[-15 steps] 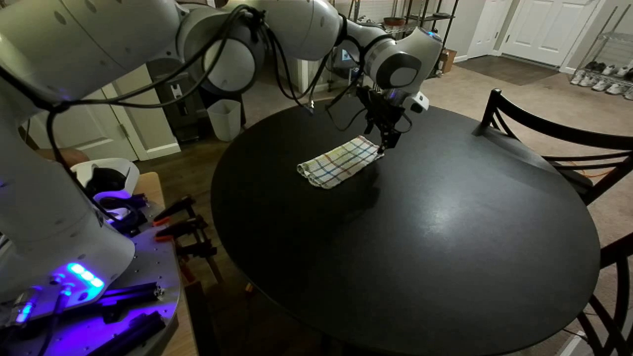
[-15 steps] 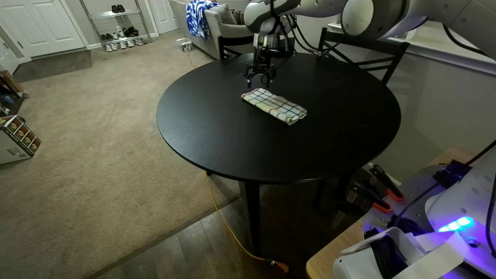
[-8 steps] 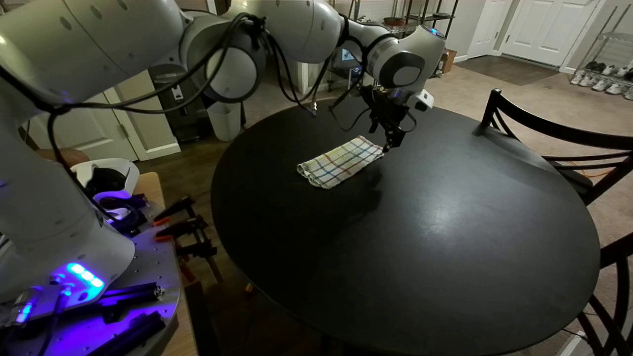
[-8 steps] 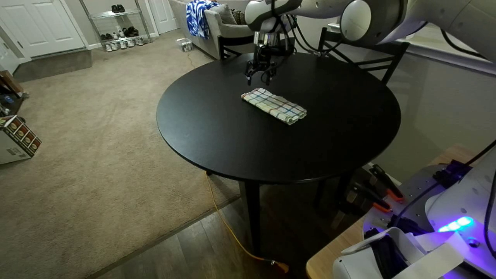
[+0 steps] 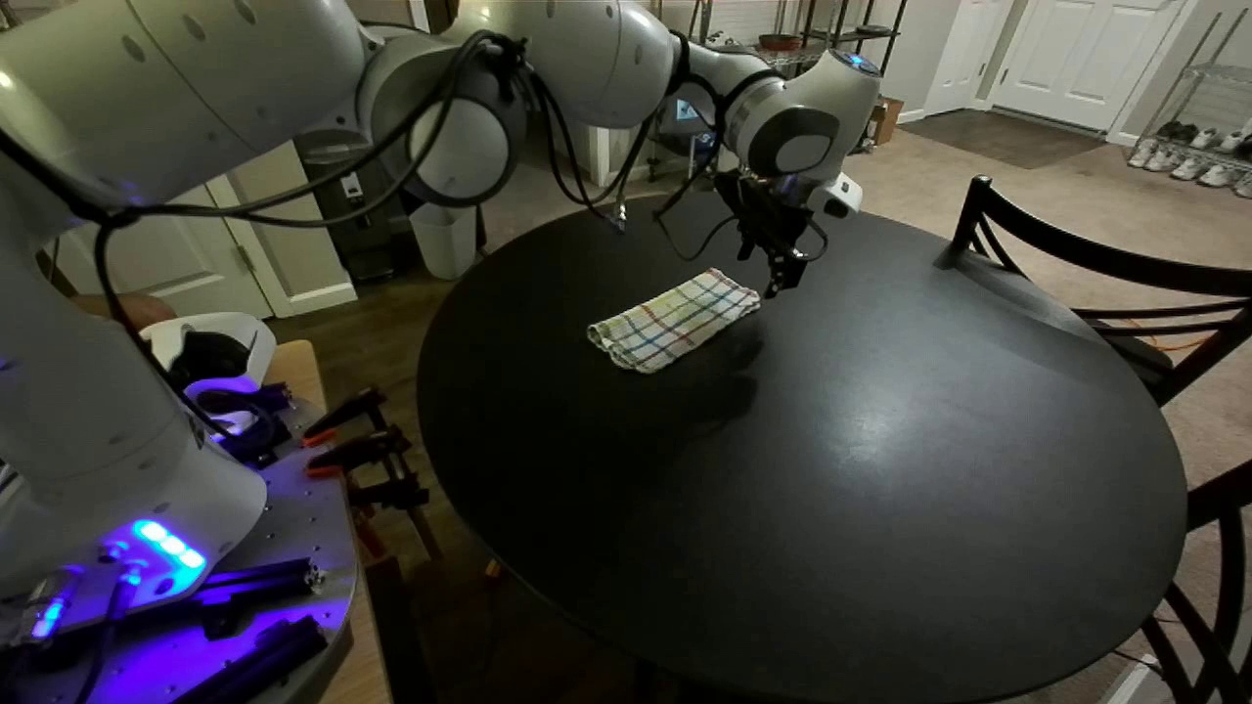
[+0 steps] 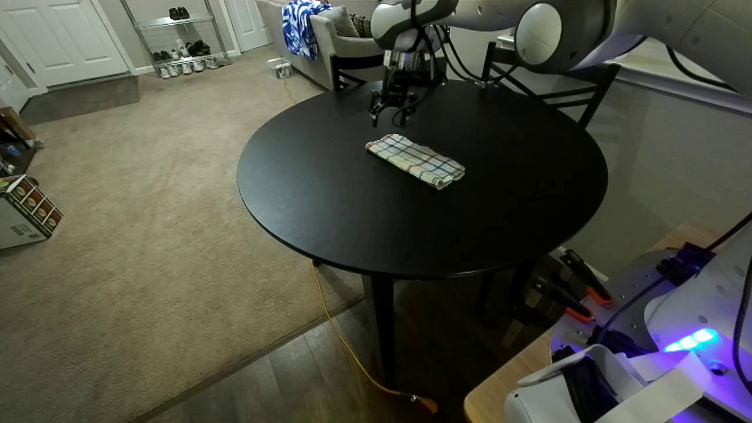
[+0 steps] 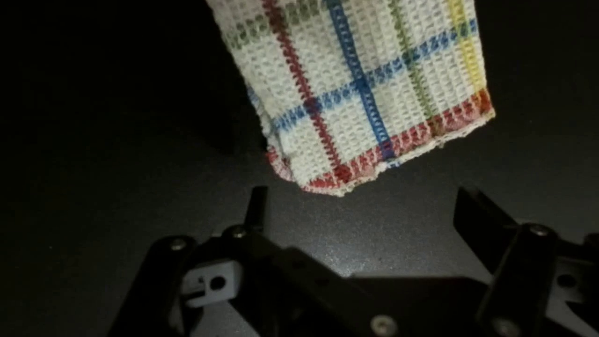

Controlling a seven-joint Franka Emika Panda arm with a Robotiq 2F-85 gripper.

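Plaid dish towel (image 5: 675, 321): lies folded on the round black table (image 5: 880, 508), toward its far left in an exterior view.
Gripper (image 7: 361, 194): you have its jaws spread wide, near the towel's red-striped end.

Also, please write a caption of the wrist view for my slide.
Open black claw near the red-edged end of a white woven cloth with coloured checks, on a black tabletop.

cloth (image 7: 369, 93) x1 | hand (image 7: 361, 206) x1 | rbt arm (image 5: 606, 59) x1 | tbl (image 5: 782, 508) x1 | chrs (image 5: 1115, 256) x2 | hdst (image 5: 210, 354) x1 | sofa (image 6: 348, 46) x1
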